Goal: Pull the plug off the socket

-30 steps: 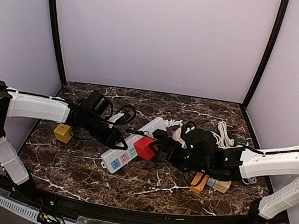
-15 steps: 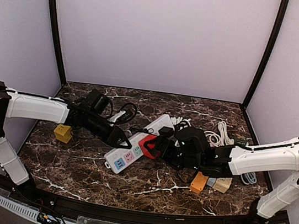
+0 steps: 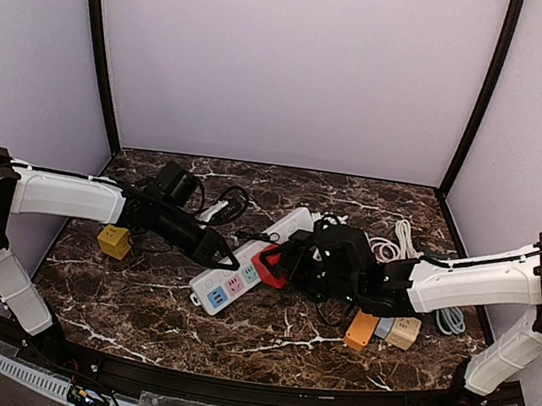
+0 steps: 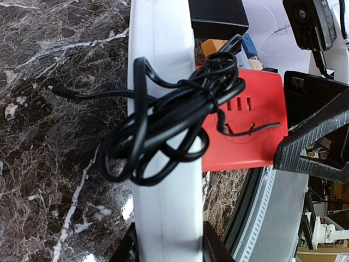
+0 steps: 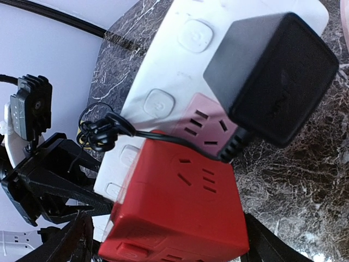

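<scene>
Two jobs: left gripper pinches the white power strip narrow, anchoring it, while right gripper straddles the red plug wide for the pull.

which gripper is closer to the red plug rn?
Right. The right gripper straddles the red plug, a finger on each side. The left gripper clamps the white power strip, a little way along from the plug.
</scene>
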